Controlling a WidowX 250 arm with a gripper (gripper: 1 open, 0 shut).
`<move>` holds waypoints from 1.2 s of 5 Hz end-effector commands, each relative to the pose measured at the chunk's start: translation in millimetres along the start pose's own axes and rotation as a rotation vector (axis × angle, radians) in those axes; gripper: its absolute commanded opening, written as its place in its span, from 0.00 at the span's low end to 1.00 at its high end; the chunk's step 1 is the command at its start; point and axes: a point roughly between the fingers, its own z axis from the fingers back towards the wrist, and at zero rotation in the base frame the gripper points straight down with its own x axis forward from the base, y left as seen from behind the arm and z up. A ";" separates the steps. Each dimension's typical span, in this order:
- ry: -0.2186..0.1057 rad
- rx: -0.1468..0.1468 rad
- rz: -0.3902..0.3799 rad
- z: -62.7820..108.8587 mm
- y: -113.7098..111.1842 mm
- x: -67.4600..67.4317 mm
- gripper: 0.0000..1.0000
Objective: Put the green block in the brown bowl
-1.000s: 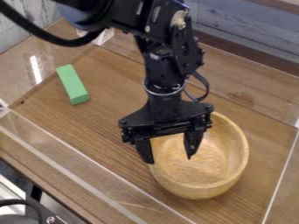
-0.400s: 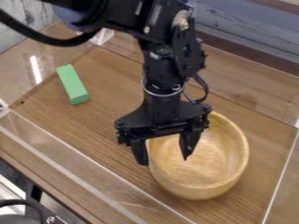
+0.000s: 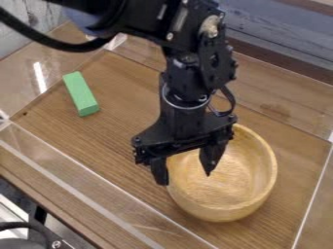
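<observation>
The green block [image 3: 82, 93] lies flat on the wooden table at the left, well away from the arm. At the lower right sits the brown bowl [image 3: 260, 185], round, light wood, with nothing showing inside it. My gripper [image 3: 186, 167] points straight down over the bowl's left rim, open and holding nothing. One fingertip [image 3: 212, 167] hangs inside the bowl and the other dark fingertip [image 3: 160, 173] hangs just outside the rim over the table.
A clear plastic wall [image 3: 78, 170] rings the wooden tabletop [image 3: 117, 136] along the front and left edges. The black arm [image 3: 189, 49] reaches in from the upper left, passing above and to the right of the block.
The gripper has rolled slightly about its vertical axis while staying over the bowl's left rim. Block and bowl have not moved.
</observation>
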 end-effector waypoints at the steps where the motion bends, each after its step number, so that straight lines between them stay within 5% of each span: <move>1: -0.025 -0.028 0.029 6.8 -11.7 4.8 1.00; 4: -0.023 -0.045 -0.061 39.4 14.9 25.4 1.00; 6: -0.051 -0.069 0.111 29.0 27.7 53.3 1.00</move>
